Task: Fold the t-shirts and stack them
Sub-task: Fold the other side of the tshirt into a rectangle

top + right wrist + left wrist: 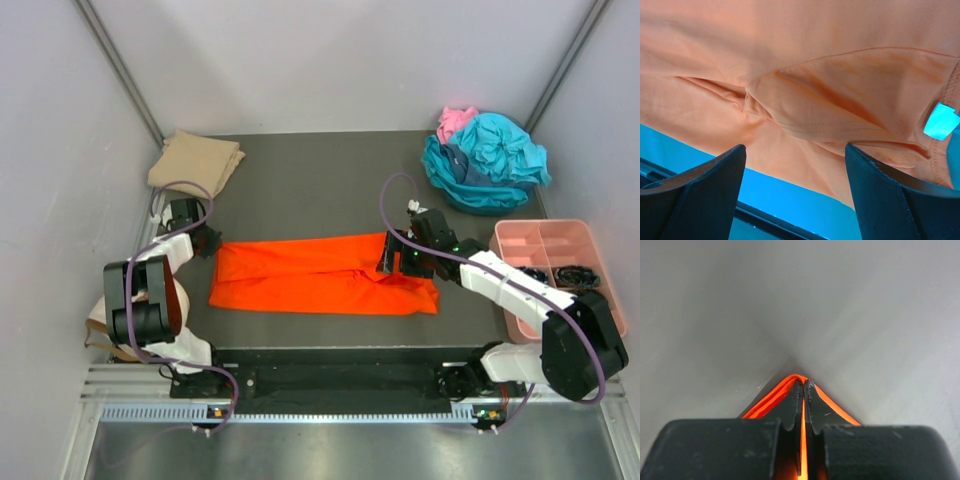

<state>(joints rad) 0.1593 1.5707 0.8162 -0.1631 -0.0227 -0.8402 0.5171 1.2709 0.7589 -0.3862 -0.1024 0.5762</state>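
A bright orange t-shirt (320, 272) lies folded into a long band across the middle of the dark table. My left gripper (208, 240) is at its left end, shut on the cloth edge; the left wrist view shows the orange fabric (771, 397) pinched between the closed jaws (804, 385). My right gripper (390, 262) is open just above the shirt's right end; in the right wrist view (795, 146) the orange cloth (790, 60) with its sleeve fold fills the frame. A tan shirt (196, 160) lies folded at the back left. Teal shirts (490, 160) and a pink one (456, 120) are piled at the back right.
A pink compartment tray (522, 246) stands at the right edge, just beside the right arm. A cream round cap-like thing (100, 315) sits off the table by the left arm's base. Grey walls close in the left, back and right sides.
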